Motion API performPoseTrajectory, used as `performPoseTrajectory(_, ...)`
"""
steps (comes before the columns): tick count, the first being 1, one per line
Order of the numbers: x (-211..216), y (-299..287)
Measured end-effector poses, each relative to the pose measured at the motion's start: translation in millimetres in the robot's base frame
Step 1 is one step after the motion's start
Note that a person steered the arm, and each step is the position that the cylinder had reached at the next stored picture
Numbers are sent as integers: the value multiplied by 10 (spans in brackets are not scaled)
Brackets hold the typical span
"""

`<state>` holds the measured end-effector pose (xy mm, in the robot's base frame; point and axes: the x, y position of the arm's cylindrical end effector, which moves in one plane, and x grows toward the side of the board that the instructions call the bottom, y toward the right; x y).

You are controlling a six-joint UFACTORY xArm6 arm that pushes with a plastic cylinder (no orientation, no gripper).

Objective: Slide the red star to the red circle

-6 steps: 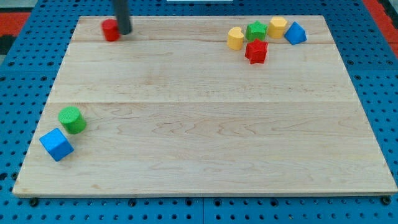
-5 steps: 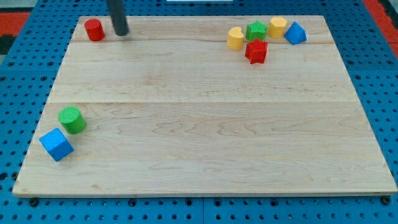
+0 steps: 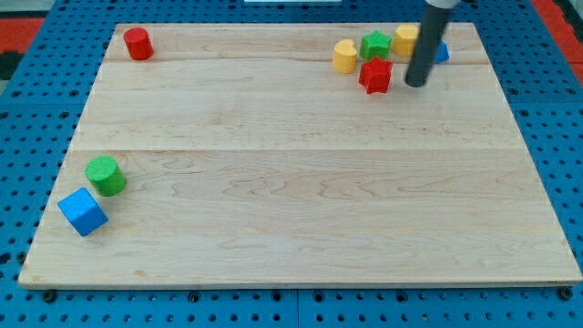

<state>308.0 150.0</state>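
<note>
- Red star (image 3: pixel 374 75) sits near the tabletop's (image 3: pixel 301 182) top right, just below the green star (image 3: pixel 374 44), with the yellow heart (image 3: pixel 344 56) up to its left.
- Tabletop is a pale wooden board on a blue pegboard (image 3: pixel 27 137).
- Dark rod carries no jaws; its tip (image 3: pixel 415 84) rests just right of the red star, apart from it.
- Blue cube (image 3: pixel 82 211) and green cylinder (image 3: pixel 106 175) sit at lower left.
- Yellow block (image 3: pixel 405 39) and blue block (image 3: pixel 440 50) flank the rod.
- Red circle (image 3: pixel 138 43) lies at top left, well apart.
</note>
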Motion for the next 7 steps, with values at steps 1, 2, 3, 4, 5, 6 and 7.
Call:
performPoseTrajectory(1, -155, -826)
performPoseTrajectory(2, -54, -1584)
performPoseTrajectory(3, 282, -899)
performPoseTrajectory(4, 458, -1662)
performPoseTrajectory(5, -3, -2256)
performPoseTrajectory(6, -102, -2134)
performPoseTrajectory(7, -421, -2067)
